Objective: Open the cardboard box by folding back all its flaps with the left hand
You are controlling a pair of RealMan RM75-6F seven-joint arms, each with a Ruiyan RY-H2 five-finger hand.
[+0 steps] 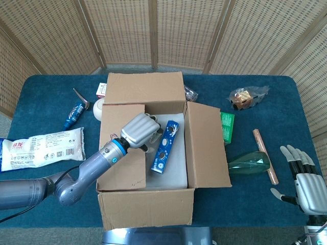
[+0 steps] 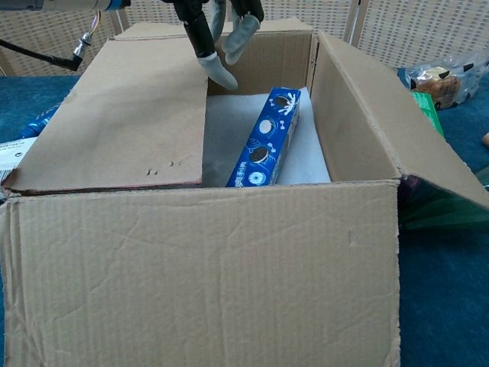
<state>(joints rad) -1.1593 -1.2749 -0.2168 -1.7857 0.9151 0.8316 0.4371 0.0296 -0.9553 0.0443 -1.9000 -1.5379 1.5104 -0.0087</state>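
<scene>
curling fingers just over flap edge

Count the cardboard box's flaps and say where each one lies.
4. Far flap folded back; right flap folded outward; near flap hanging down front; left flap lying over the opening, left hand at its edge.

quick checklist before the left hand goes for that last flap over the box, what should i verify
1. Left flap not yet folded back, lies flat over the cardboard box: not ok, this one remains.
2. Far, right and near flaps folded out: ok.
3. Left hand at the left flap's inner edge, fingertips hanging past it into the opening: ok.
4. Fingers hooked under the flap edge: cannot tell.
5. Blue cookie box lies inside beside the flap edge, apart from the fingers: ok.
6. Right hand off at the table's corner, fingers apart, holding nothing: ok.
</scene>
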